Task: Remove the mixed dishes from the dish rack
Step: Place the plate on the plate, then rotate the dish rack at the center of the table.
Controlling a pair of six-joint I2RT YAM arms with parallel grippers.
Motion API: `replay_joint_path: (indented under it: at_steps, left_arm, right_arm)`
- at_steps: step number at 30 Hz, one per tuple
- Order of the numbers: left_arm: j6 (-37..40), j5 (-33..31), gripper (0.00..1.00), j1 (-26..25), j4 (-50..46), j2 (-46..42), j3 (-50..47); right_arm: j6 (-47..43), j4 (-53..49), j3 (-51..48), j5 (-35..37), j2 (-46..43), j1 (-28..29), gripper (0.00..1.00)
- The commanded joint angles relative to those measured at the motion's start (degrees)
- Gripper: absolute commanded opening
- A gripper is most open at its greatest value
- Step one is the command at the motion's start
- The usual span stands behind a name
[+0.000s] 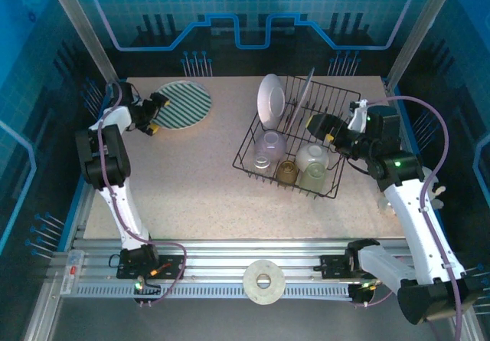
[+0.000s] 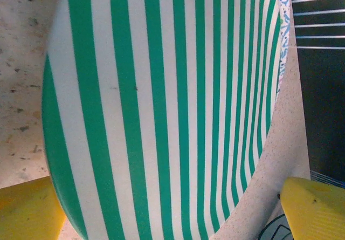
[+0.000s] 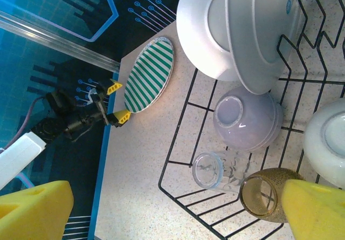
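Listing from the left, we enter the left arm (image 1: 115,180): upright from its base at the near edge, bent at the elbow, forearm reaching toward the far-left corner of the table (image 1: 199,195), wrist turned rightward. Left gripper (image 1: 158,116): yellow fingers spread wide, holding nothing, tips at the left rim of the green-striped plate (image 1: 185,105); whether a tip touches the rim we cannot tell. Plate: released, flat and face up on the table, well apart from the rack. In the left wrist view its stripes run straight away from the fingers.

Right arm (image 1: 417,211): rising from the near-right base, folded at the elbow, wrist pointing left over the right side of the dish rack (image 1: 243,148). Right gripper (image 3: 175,210): fingers wide apart, gripping nothing, hanging above the cups.

Dish rack: black wire, on the right half of the table, set askew to its edges. Contents, as we count them:
- two white plates (image 3: 259,35), on edge at the far end, one close behind the other
- lilac cup (image 3: 248,116), base tipped toward the right wrist camera
- clear glass (image 3: 213,170), just beside it
- amber cup (image 3: 264,194), base up
- white bowl (image 3: 329,137), base up
- pale yellow-green cup (image 1: 314,178), at the near-right corner
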Motion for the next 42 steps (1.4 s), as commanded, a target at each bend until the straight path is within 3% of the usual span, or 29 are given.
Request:
replay_joint_path:
  at_steps: [1,17,24,31,34,37,42]
  left_arm:
    - [2.17,-2.14,0.99,-0.8,-4.96,-0.86,2.1]
    - [2.37,-4.53,0.99,-0.36,-12.15,-2.85,1.81]
    - [3.24,-5.62,0.99,0.06,-16.99,-14.27,-2.75]
    - [3.12,-2.08,0.99,-2.07,-13.73,-34.89,-15.91]
    - [6.29,-1.53,0.99,-7.16,-15.42,-42.63,-19.3]
    - [8.73,-0.26,0.98,-15.33,-16.28,-47.27,-21.34]
    - [13.27,-1.47,0.93,-31.45,-17.26,-46.65,-20.29]
  right_arm:
    - [-0.4,-0.91,-1.81,0.28,-1.51,-0.67,1.0]
    - [-3.92,-11.05,1.48,12.63,-4.89,3.41,1.0]
    - [-6.94,-15.45,7.13,23.19,-3.27,9.07,1.0]
    - [-7.59,-15.85,12.74,27.41,3.23,12.05,1.0]
    - [-7.76,-14.91,14.97,28.55,6.14,13.21,1.0]
    - [-8.1,-13.44,15.86,28.52,8.42,13.41,1.0]
    - [-8.89,-11.96,16.5,28.55,11.94,13.41,1.0]
